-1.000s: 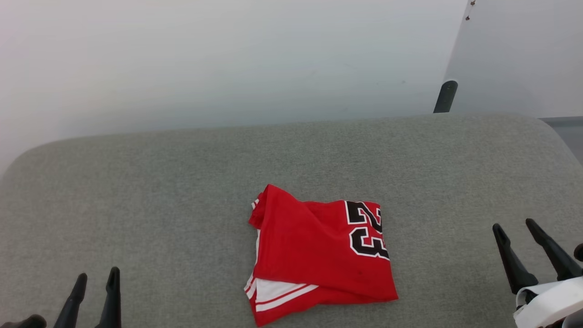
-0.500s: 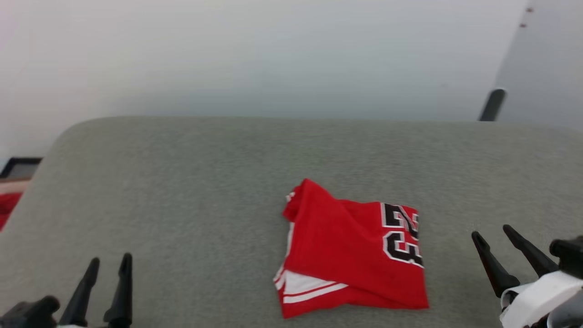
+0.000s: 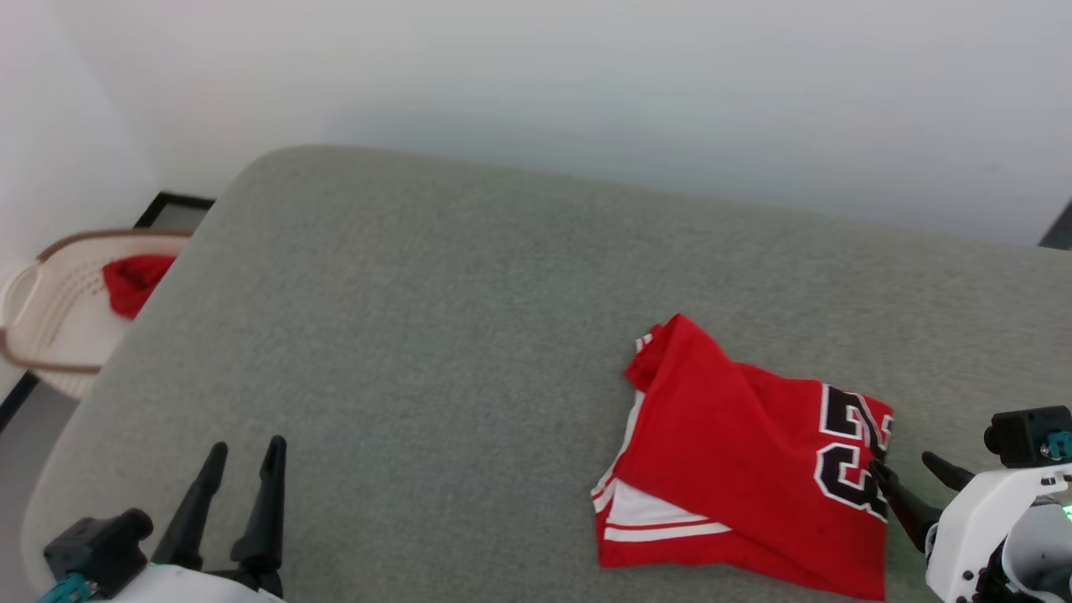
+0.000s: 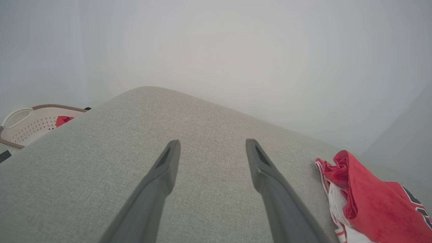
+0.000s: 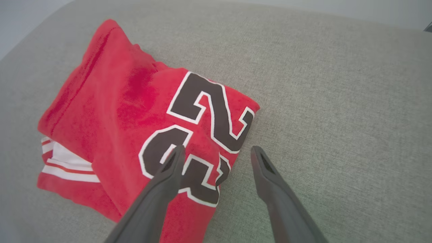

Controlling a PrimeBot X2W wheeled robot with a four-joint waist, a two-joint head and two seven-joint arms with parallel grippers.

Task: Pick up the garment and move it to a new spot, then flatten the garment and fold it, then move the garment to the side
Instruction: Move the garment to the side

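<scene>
Grey cushion (image 3: 419,335), folded garment (image 3: 737,469), cream basket (image 3: 59,322)

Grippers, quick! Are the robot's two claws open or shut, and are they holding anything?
Left gripper: open, holding nothing.
Right gripper: open, holding nothing, poised at the numbered edge of the garment.

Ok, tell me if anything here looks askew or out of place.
The garment is folded unevenly: its far left corner bunches up and a white striped sleeve pokes out underneath.
</scene>
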